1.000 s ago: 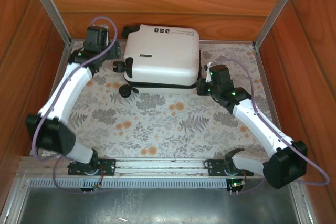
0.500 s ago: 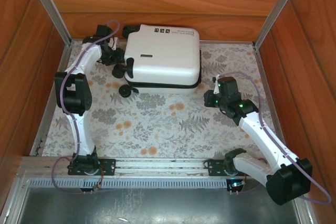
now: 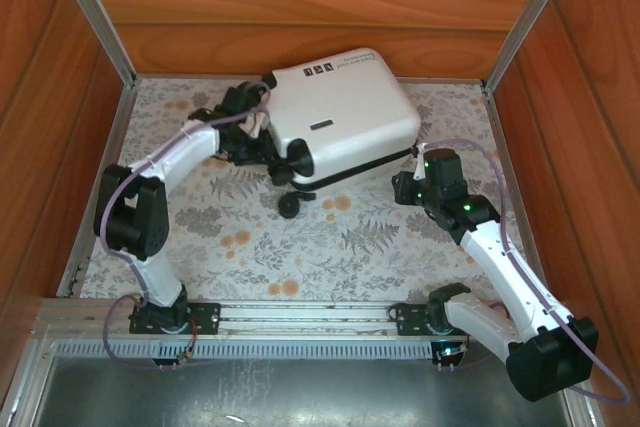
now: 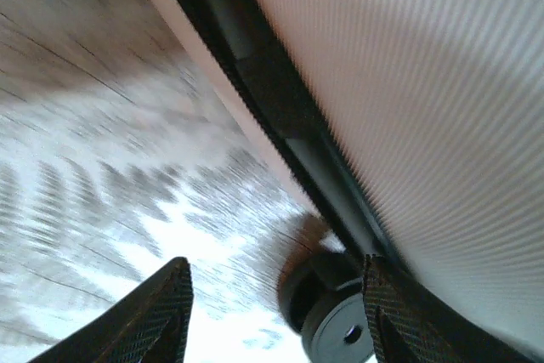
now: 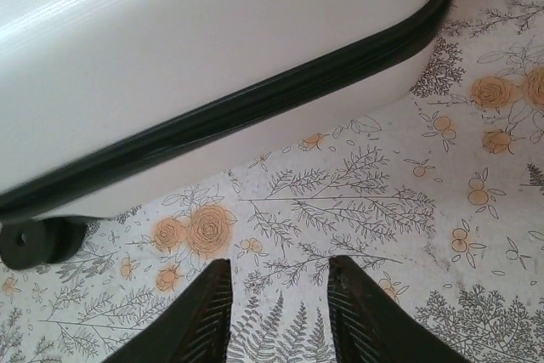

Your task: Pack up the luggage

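Note:
The luggage (image 3: 340,117), a white hard-shell suitcase with a black zipper band, lies closed and skewed at the back of the table. Its wheeled end points left and toward me. My left gripper (image 3: 272,150) is at that wheeled end. In the left wrist view its jaws stand open (image 4: 276,320), with a black wheel (image 4: 336,325) between them, close against the right finger (image 4: 399,325). The ribbed shell (image 4: 425,108) rises just above. My right gripper (image 3: 406,187) hovers off the luggage's near right corner, open (image 5: 276,316) over bare cloth, with the white shell (image 5: 195,65) ahead of it.
A floral cloth (image 3: 300,247) covers the table. Wooden walls (image 3: 300,7) close in the back and both sides, with metal posts at the back corners. Another black wheel (image 3: 290,205) sticks out at the luggage's near left side and shows as a wheel (image 5: 34,242) in the right wrist view.
The luggage has turned, its wheeled end swinging toward me and its body shifting right. My left arm stretched in to the wheel end. My right gripper backed off slightly and opened wider.

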Robot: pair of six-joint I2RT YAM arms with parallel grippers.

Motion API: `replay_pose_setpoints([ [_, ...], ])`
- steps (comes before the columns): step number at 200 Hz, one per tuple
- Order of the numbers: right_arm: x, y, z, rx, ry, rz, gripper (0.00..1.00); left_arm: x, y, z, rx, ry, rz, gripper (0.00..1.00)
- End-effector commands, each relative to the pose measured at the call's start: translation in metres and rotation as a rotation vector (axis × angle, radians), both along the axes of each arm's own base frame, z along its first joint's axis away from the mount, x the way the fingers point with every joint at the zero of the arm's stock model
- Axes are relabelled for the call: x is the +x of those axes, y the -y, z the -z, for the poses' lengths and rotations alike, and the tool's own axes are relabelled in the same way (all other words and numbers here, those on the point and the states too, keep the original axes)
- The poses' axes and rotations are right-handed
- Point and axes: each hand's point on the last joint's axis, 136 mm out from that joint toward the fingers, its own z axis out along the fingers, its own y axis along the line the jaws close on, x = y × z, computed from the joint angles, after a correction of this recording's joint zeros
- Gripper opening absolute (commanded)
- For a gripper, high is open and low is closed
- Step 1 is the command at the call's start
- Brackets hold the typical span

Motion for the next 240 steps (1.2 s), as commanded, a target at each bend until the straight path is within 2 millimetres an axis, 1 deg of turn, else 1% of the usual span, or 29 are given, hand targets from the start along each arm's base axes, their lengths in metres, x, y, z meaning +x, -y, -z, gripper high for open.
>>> replay_pose_setpoints([
  [1, 0.003, 0.009, -0.017, -0.029, 0.034, 0.024, 0.42, -0.027, 0.085, -0.009, -0.165, 0.129, 0.037, 0.59],
  [15, 0.003, 0.014, -0.027, -0.044, 0.039, 0.042, 0.48, -0.035, 0.13, -0.02, -0.282, 0.227, -0.013, 0.62],
  [26, 0.003, 0.018, -0.036, -0.056, 0.043, 0.057, 0.55, -0.038, 0.158, -0.022, -0.336, 0.265, -0.05, 0.65],
  [40, 0.0, 0.022, -0.048, -0.066, 0.045, 0.071, 0.63, -0.042, 0.194, -0.023, -0.347, 0.291, -0.009, 0.71],
  [47, -0.002, 0.024, -0.055, -0.068, 0.045, 0.08, 0.65, -0.044, 0.212, -0.029, -0.357, 0.309, 0.036, 0.73],
  [61, -0.007, 0.026, -0.067, -0.067, 0.046, 0.078, 0.67, -0.045, 0.232, -0.038, -0.363, 0.355, 0.093, 0.76],
  [68, -0.01, 0.027, -0.072, -0.069, 0.042, 0.081, 0.67, -0.046, 0.236, -0.046, -0.368, 0.38, 0.124, 0.77],
  [75, -0.013, 0.028, -0.078, -0.067, 0.04, 0.08, 0.68, -0.047, 0.235, -0.055, -0.366, 0.414, 0.148, 0.79],
  [82, -0.017, 0.028, -0.082, -0.065, 0.032, 0.075, 0.69, -0.047, 0.23, -0.068, -0.356, 0.471, 0.175, 0.82],
  [86, -0.019, 0.029, -0.083, -0.066, 0.023, 0.076, 0.69, -0.048, 0.226, -0.075, -0.343, 0.509, 0.194, 0.88],
  [90, -0.02, 0.03, -0.085, -0.065, 0.018, 0.08, 0.7, -0.048, 0.221, -0.083, -0.326, 0.554, 0.209, 0.98],
  [92, -0.021, 0.03, -0.085, -0.065, 0.013, 0.081, 0.7, -0.048, 0.217, -0.088, -0.318, 0.576, 0.214, 1.0],
  [108, -0.024, 0.032, -0.084, -0.068, -0.022, 0.101, 0.73, -0.049, 0.183, -0.12, -0.214, 0.759, 0.241, 1.0],
  [117, -0.024, 0.034, -0.081, -0.074, -0.049, 0.116, 0.74, -0.049, 0.16, -0.133, -0.137, 0.847, 0.249, 1.0],
  [125, -0.022, 0.034, -0.077, -0.088, -0.082, 0.127, 0.76, -0.047, 0.14, -0.142, -0.076, 0.89, 0.255, 1.0],
  [133, -0.02, 0.034, -0.071, -0.11, -0.122, 0.132, 0.77, -0.041, 0.118, -0.148, -0.02, 0.888, 0.242, 1.0],
  [149, -0.013, 0.032, -0.062, -0.183, -0.188, 0.143, 0.78, -0.022, 0.068, -0.146, 0.084, 0.802, 0.158, 1.0],
  [155, -0.01, 0.028, -0.061, -0.222, -0.195, 0.135, 0.78, -0.016, 0.05, -0.144, 0.109, 0.781, 0.121, 1.0],
  [165, -0.003, 0.015, -0.065, -0.266, -0.186, 0.114, 0.79, -0.005, 0.023, -0.141, 0.133, 0.759, 0.055, 1.0],
  [178, 0.006, -0.01, -0.072, -0.271, -0.173, 0.071, 0.79, 0.007, -0.008, -0.132, 0.122, 0.701, -0.036, 1.0],
  [188, 0.015, -0.031, -0.083, -0.26, -0.148, 0.05, 0.8, 0.018, -0.031, -0.123, 0.088, 0.645, -0.12, 1.0],
  [204, 0.026, -0.059, -0.094, -0.209, -0.137, 0.069, 0.83, 0.038, -0.061, -0.106, 0.024, 0.547, -0.239, 0.98],
  [216, 0.034, -0.082, -0.096, -0.207, -0.131, 0.041, 0.84, 0.053, -0.069, -0.091, -0.027, 0.473, -0.272, 0.95],
  [224, 0.038, -0.091, -0.097, -0.234, -0.115, 0.038, 0.83, 0.062, -0.065, -0.084, -0.055, 0.435, -0.263, 0.91],
  [240, 0.043, -0.104, -0.093, -0.27, -0.112, 0.032, 0.79, 0.074, -0.04, -0.077, -0.126, 0.386, -0.183, 0.85],
])
